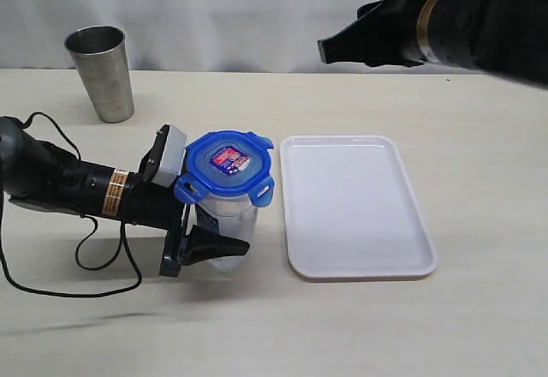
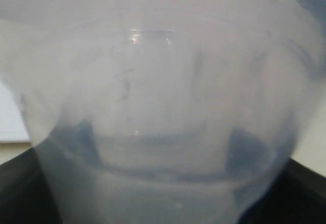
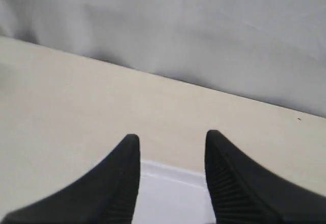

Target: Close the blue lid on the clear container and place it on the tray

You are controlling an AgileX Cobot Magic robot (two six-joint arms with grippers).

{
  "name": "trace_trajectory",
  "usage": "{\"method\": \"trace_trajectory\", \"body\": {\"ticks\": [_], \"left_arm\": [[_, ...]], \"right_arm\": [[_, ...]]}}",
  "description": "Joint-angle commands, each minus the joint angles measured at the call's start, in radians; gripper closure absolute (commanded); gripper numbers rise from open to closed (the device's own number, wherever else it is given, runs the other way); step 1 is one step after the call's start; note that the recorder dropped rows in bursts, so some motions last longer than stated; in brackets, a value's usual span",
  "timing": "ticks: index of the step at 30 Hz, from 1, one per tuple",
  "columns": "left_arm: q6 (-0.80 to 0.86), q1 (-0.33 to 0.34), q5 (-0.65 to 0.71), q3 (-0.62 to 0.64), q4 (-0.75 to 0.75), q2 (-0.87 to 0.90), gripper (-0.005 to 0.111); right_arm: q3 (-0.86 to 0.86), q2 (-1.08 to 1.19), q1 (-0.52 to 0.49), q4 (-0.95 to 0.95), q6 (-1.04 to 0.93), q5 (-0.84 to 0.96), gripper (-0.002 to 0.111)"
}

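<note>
The clear container (image 1: 227,212) stands on the table just left of the tray (image 1: 355,210). The blue lid (image 1: 229,164) sits on top of it with its flaps sticking outward. My left gripper (image 1: 210,227) comes in from the left and is shut on the container's body, one finger in front and one behind. In the left wrist view the blurred container (image 2: 163,96) fills the picture, and the left gripper (image 2: 163,147) shows as dark finger shapes at both lower corners. My right gripper (image 1: 330,50) hangs high above the tray's far side, open and empty (image 3: 170,137), with the tray's rim (image 3: 170,175) below it.
A steel cup (image 1: 101,73) stands at the back left. A black cable (image 1: 86,261) loops on the table beside the left arm. A white curtain closes off the table's far edge.
</note>
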Motion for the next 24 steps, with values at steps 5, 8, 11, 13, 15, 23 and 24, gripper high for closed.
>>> {"method": "trace_trajectory", "body": {"ticks": [5,8,11,13,15,23,24], "left_arm": [[-0.008,0.002,-0.015,-0.004,0.011,-0.003,0.107],[-0.008,0.002,-0.02,-0.004,0.011,-0.003,0.107],[-0.008,0.0,-0.025,-0.004,0.011,-0.003,0.107],[-0.008,0.0,-0.025,-0.004,0.011,-0.003,0.107],[-0.008,0.0,-0.025,-0.004,0.011,-0.003,0.107],[-0.008,0.0,-0.025,-0.004,0.011,-0.003,0.107],[-0.008,0.0,-0.025,-0.004,0.011,-0.003,0.107]], "right_arm": [[-0.246,0.103,-0.165,1.302,-1.392,0.289,0.068],[-0.307,0.143,-0.194,1.549,-1.593,0.395,0.068],[-0.348,0.186,-0.178,1.655,-1.657,0.432,0.063],[-0.376,0.221,-0.148,1.647,-1.654,0.439,0.057],[-0.41,0.26,-0.126,1.594,-1.59,0.463,0.056],[-0.664,0.435,-0.086,1.427,-1.47,0.732,0.057],[-0.686,0.451,-0.086,1.43,-1.476,0.732,0.057]]}}
